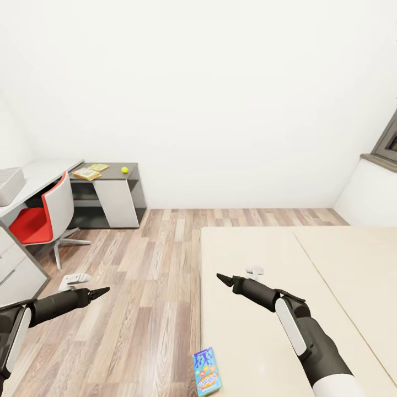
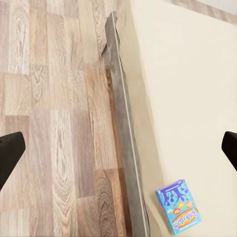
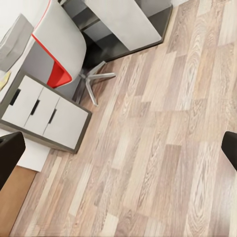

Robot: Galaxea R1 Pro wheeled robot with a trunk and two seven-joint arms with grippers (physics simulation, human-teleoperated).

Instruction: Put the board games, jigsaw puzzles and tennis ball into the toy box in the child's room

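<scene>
A small blue board game (image 1: pixel 207 372) (image 2: pixel 178 206) lies on the cream bed (image 1: pixel 275 259) (image 2: pixel 187 89) near its front left corner. On the far left stands the table (image 1: pixel 41 173), with the grey toy box (image 1: pixel 8 186) (image 3: pixel 14 42) on its pale top. Two flat multicolour toys (image 1: pixel 87 173) (image 1: pixel 99 167) and the tennis ball (image 1: pixel 124 170) rest on its dark section; I cannot tell jigsaw puzzle from board game there. My left gripper (image 1: pixel 89 286) (image 2: pixel 118 153) hangs open over the floor beside the bed. Over the bed's left part, my right gripper (image 1: pixel 238 274) (image 3: pixel 118 153) is open and holds nothing.
A red and white swivel chair (image 1: pixel 49 215) (image 3: pixel 59 54) stands at the table, next to a white drawer unit (image 1: pixel 16 270) (image 3: pixel 44 113). Wood-plank floor (image 1: pixel 149 275) runs between table and bed. A window sill (image 1: pixel 380 160) juts out at the right wall.
</scene>
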